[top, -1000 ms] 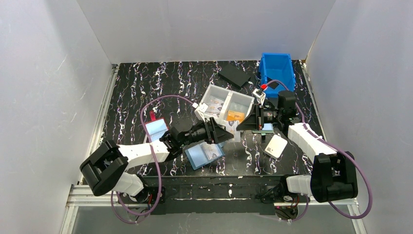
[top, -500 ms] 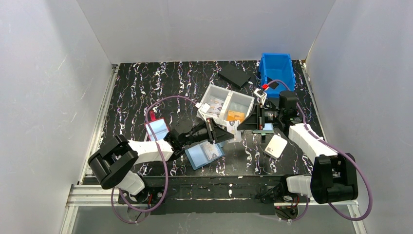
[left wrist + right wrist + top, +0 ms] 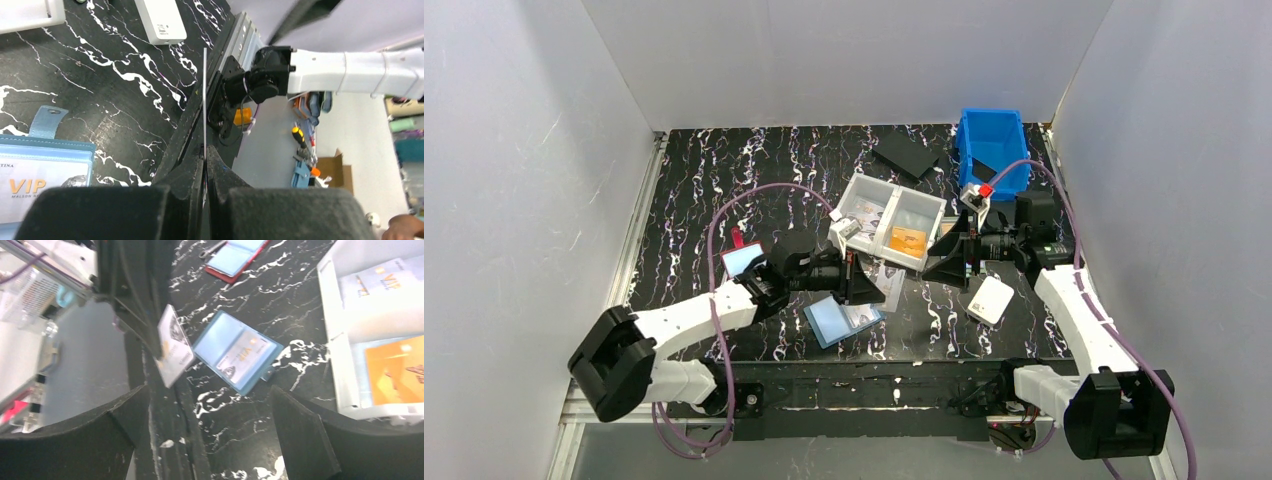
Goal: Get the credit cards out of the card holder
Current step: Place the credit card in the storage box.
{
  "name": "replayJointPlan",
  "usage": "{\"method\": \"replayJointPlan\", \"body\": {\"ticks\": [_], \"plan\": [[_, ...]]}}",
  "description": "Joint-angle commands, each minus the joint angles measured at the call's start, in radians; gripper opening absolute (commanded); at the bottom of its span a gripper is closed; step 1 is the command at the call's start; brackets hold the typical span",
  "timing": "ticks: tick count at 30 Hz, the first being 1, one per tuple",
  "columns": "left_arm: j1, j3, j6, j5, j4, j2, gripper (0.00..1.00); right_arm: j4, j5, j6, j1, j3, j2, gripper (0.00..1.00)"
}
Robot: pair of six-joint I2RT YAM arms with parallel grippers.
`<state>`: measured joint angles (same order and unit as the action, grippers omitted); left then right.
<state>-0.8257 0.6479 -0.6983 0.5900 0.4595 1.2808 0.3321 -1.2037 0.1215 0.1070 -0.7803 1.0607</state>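
Observation:
The light-blue card holder [image 3: 842, 321] lies open on the black table, a VIP credit card [image 3: 243, 357] still in its right-hand pocket. My left gripper [image 3: 877, 283] hovers just above and right of it, shut on one pale credit card [image 3: 892, 289]. That card shows edge-on [image 3: 204, 100] in the left wrist view, rising from the pinched fingertips [image 3: 205, 150]. In the right wrist view its printed face [image 3: 173, 347] hangs in front of the holder [image 3: 237, 352]. My right gripper [image 3: 936, 258] stands open and empty to the right of the card, fingers [image 3: 307, 437] spread wide.
A clear two-compartment tray [image 3: 921, 200] behind the grippers holds loose cards, one orange [image 3: 395, 370]. A red-edged holder [image 3: 742, 262] lies left. A white box [image 3: 991, 298] sits at the front right. A blue bin [image 3: 994, 145] and a flat black object [image 3: 906, 155] are at the back.
The left gripper shut on the card that the right gripper was holding. The right gripper then opened, let go and drew back to the right. The left arm shifted slightly.

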Motion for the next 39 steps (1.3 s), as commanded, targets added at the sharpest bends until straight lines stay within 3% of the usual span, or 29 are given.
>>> {"method": "replayJointPlan", "body": {"ticks": [1, 5, 10, 18, 34, 39], "plan": [[0.002, 0.115, 0.23, 0.058, -0.379, -0.078, 0.0, 0.259, 0.072, 0.315, -0.001, -0.088, 0.01, 0.98], [-0.002, 0.212, 0.324, 0.059, -0.595, -0.068, 0.0, 0.319, 0.067, 0.412, 0.0, -0.117, 0.009, 0.98], [-0.01, 0.273, 0.374, 0.081, -0.678, -0.06, 0.0, 0.347, 0.045, 0.507, 0.0, -0.12, -0.016, 0.98], [-0.049, 0.306, 0.393, 0.08, -0.705, -0.025, 0.0, 0.456, -0.05, 0.674, 0.014, -0.106, -0.03, 0.98], [-0.115, 0.429, 0.43, 0.038, -0.77, 0.1, 0.0, 0.698, -0.051, 0.982, 0.102, -0.156, 0.031, 0.98], [-0.131, 0.448, 0.428, 0.026, -0.775, 0.122, 0.0, 0.702, -0.035, 0.995, 0.133, -0.161, 0.031, 0.97]]}}
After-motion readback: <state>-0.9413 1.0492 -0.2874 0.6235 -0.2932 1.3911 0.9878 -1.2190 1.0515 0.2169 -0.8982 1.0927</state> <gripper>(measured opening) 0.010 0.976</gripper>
